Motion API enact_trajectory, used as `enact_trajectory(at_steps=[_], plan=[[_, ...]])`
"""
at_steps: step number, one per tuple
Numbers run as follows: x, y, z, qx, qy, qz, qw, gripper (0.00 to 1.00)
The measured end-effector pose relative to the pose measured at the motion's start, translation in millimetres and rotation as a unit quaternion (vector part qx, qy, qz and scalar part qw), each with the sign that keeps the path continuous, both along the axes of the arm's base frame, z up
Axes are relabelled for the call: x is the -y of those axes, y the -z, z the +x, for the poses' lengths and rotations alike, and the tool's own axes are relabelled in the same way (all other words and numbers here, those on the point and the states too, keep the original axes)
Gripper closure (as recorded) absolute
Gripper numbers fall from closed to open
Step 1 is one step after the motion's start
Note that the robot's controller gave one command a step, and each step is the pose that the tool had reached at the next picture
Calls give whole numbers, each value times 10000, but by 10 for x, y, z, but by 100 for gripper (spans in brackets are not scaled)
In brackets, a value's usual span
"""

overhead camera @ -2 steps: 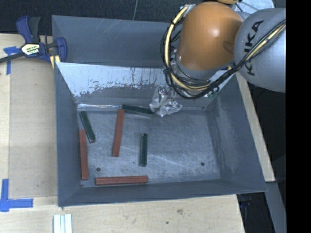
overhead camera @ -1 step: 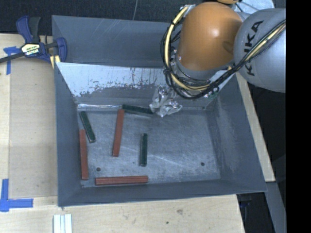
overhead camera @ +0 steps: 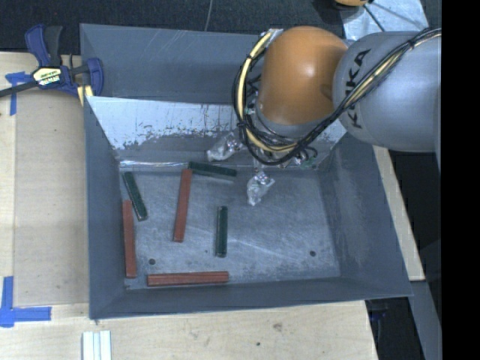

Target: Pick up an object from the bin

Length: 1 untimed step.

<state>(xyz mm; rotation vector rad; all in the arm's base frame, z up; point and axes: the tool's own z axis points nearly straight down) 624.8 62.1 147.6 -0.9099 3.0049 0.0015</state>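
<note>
Writing: "KUKA" in black on the grey arm (overhead camera: 390, 96).
Gripper (overhead camera: 259, 190): low over bare floor; open or closed cannot be told.
Nearest thing: dark green stick (overhead camera: 212, 170), just left, by the back wall.
Surface: scuffed grey metal bin (overhead camera: 360, 223).

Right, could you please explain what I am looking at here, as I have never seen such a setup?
One camera looks down into a grey metal bin. The big grey robot arm, with its orange cover, reaches in from the right. Its gripper hangs open near the bin's back wall, with nothing between its fingers. Six loose sticks lie on the floor: three red-brown, such as the tilted red-brown stick, and three dark green. The dark green stick at the back is nearest the gripper.
</note>
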Motion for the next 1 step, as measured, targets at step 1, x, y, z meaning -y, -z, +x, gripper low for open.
enact_trajectory(at_steps=[1], plan=[[2, -8, 5, 8, 5, 0, 10000, 0]])
